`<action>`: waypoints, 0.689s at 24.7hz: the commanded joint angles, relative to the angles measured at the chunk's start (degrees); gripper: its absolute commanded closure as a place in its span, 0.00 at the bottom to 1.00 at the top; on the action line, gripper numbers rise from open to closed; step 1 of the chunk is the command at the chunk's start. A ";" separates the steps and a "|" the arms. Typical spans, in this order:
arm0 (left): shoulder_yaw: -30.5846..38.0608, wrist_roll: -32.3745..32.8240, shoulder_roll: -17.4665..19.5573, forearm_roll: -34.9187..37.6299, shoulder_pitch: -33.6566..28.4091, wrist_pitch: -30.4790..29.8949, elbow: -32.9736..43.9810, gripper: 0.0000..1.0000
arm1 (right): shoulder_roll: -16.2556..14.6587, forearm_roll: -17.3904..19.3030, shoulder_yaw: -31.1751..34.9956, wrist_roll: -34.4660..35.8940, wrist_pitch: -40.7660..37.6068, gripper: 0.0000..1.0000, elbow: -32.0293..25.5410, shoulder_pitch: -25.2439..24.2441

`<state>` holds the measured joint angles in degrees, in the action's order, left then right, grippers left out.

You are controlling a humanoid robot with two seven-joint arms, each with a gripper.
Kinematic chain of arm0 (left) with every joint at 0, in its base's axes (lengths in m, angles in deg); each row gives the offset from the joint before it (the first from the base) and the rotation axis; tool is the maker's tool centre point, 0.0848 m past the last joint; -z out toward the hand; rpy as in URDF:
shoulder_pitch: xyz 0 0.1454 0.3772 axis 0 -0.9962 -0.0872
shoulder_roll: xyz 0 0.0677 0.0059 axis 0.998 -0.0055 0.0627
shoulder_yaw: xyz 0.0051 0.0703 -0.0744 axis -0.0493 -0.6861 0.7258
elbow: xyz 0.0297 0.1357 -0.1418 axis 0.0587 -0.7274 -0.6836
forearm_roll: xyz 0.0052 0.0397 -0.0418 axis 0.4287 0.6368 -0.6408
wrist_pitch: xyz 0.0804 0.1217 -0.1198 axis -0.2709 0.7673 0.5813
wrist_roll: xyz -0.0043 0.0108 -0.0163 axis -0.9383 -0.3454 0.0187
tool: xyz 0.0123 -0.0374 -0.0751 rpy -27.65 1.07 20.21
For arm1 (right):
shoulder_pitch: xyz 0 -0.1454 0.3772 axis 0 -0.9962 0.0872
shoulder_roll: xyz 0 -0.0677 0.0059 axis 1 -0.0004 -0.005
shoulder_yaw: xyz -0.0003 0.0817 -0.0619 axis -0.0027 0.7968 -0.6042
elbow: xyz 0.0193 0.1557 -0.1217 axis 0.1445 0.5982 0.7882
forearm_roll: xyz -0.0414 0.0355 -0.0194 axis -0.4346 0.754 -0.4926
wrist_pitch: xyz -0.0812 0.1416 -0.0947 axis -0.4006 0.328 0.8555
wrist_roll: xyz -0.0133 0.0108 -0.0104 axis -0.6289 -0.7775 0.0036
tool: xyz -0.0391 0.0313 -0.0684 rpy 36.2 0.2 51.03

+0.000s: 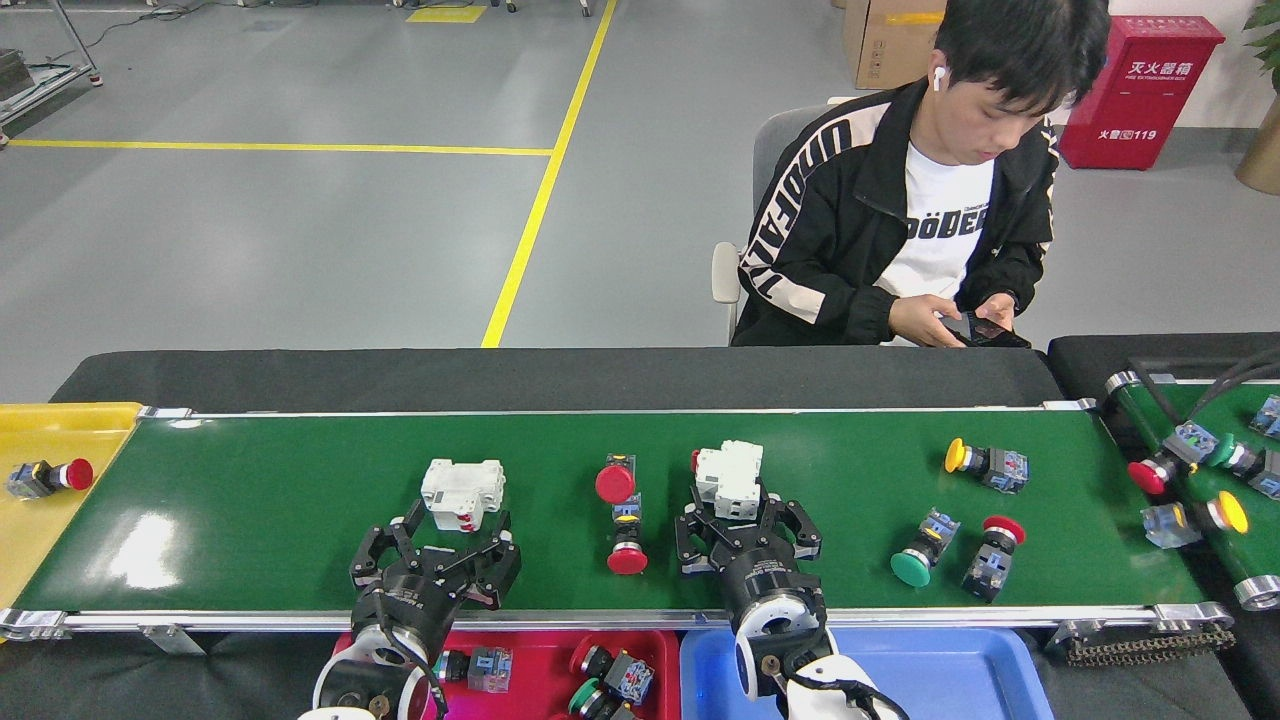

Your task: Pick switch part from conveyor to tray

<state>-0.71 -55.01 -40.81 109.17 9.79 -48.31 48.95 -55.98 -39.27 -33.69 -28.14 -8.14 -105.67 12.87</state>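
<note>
left gripper [436, 545] hovering spread, just short of white breaker [462, 493] | right gripper [745, 522] spread, reaching a second white breaker [729, 479] | both lying ungrasped on conveyor [260, 500] | red tray [540, 650] already holding pushbuttons; blue tray [940, 670] showing none

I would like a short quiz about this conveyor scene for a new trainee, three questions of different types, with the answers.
1. True or false: the right tool is open just in front of a white breaker on the conveyor.
2. Which tray below the belt holds no parts? A) red tray B) blue tray C) both
3. Fill in: the single part in the yellow tray at the far left has a ___ button.

Key: 1 true; 2 B; 3 red, see the red-capped switch.
</note>
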 commanded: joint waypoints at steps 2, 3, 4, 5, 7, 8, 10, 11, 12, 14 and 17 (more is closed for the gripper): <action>0.20 -0.53 2.04 -0.17 1.81 -1.42 -1.33 0.69 | -7.46 3.62 0.40 -0.19 -11.59 0.82 -11.10 -6.15; 0.20 -0.62 3.01 -0.61 1.72 -1.42 -1.50 0.75 | -9.40 4.95 0.67 -0.01 -14.86 0.82 -13.31 -8.01; 0.20 -0.97 3.80 -1.05 1.63 -1.42 -1.50 0.84 | -11.95 6.88 1.37 0.16 -19.60 0.81 -16.03 -10.73; 0.20 -1.32 4.15 -1.84 1.54 -1.42 -1.42 0.89 | -13.97 8.46 2.42 0.34 -23.90 0.80 -18.05 -13.45; 0.20 -1.50 4.24 -3.42 1.02 -1.51 -1.33 0.92 | -15.82 9.25 4.36 1.31 -31.12 0.79 -20.43 -18.12; 0.20 -1.59 4.41 -4.12 0.75 -1.51 -1.24 0.93 | -16.44 9.25 5.85 2.10 -34.37 0.79 -21.22 -20.84; 0.29 -1.94 4.94 -5.00 -0.30 -1.42 -0.71 0.94 | -17.14 9.25 9.72 3.15 -40.96 0.79 -21.66 -25.50; 0.46 -1.94 5.38 -5.71 -1.18 -1.51 -0.10 0.94 | -17.23 9.25 13.15 3.24 -45.09 0.78 -21.66 -27.61; 0.82 -1.94 5.47 -6.32 -1.71 -1.51 0.61 0.94 | -17.14 9.34 16.66 3.33 -48.69 0.78 -21.57 -29.10; 1.34 -1.94 5.82 -7.64 -3.11 -2.13 3.07 0.94 | -16.61 9.78 25.54 3.59 -55.20 0.75 -21.39 -32.88; 2.75 -1.59 5.91 -8.78 -6.19 -4.06 9.31 0.94 | -14.15 10.84 34.42 3.24 -55.20 0.58 -21.13 -35.69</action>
<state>1.35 -56.76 -35.34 100.80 3.57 -51.17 55.70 -71.13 -28.92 -1.63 -25.31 -61.02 -126.22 -22.58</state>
